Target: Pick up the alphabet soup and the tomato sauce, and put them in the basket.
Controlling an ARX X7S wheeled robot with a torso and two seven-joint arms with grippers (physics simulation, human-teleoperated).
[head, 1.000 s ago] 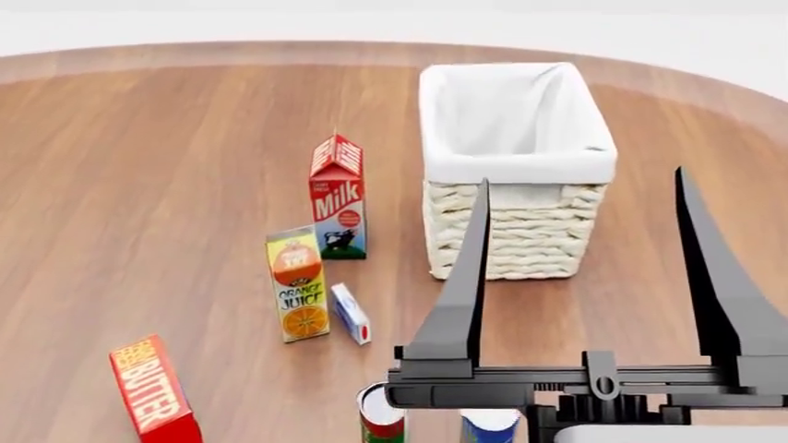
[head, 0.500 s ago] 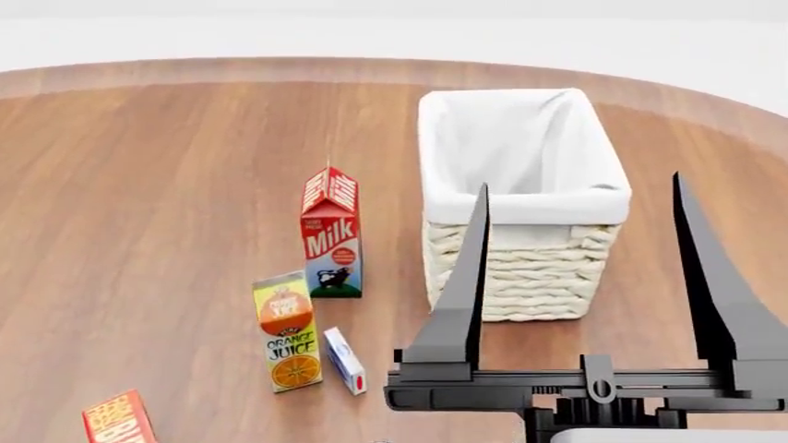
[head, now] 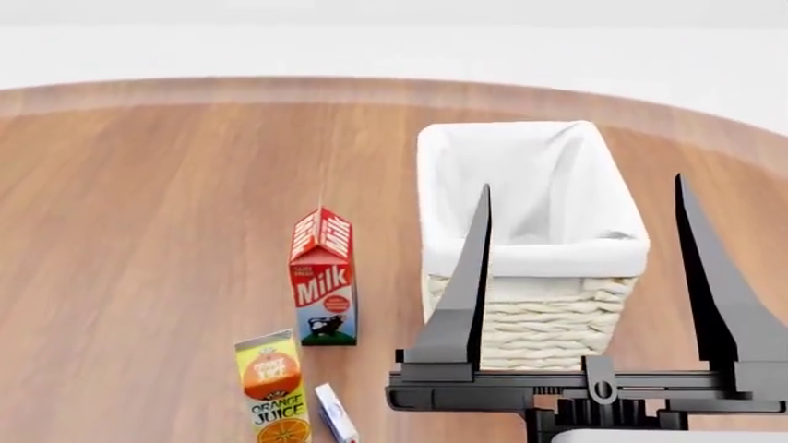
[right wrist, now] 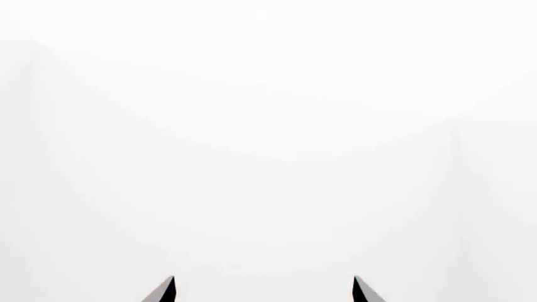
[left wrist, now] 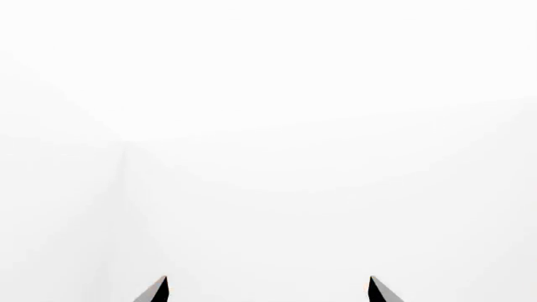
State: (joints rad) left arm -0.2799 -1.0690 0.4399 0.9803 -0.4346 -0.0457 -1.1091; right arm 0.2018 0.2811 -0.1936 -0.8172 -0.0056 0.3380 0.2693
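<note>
While neither can is in view, the basket [head: 532, 242] is seen toward the tabletop [head: 148, 203] right edge. One pincer [head: 579, 198], which arm cannot be told, is held wide open and empty. Cans must be located first.

Bright, even, shadowless render; head view sharp; both wrist views washed out white.
</note>
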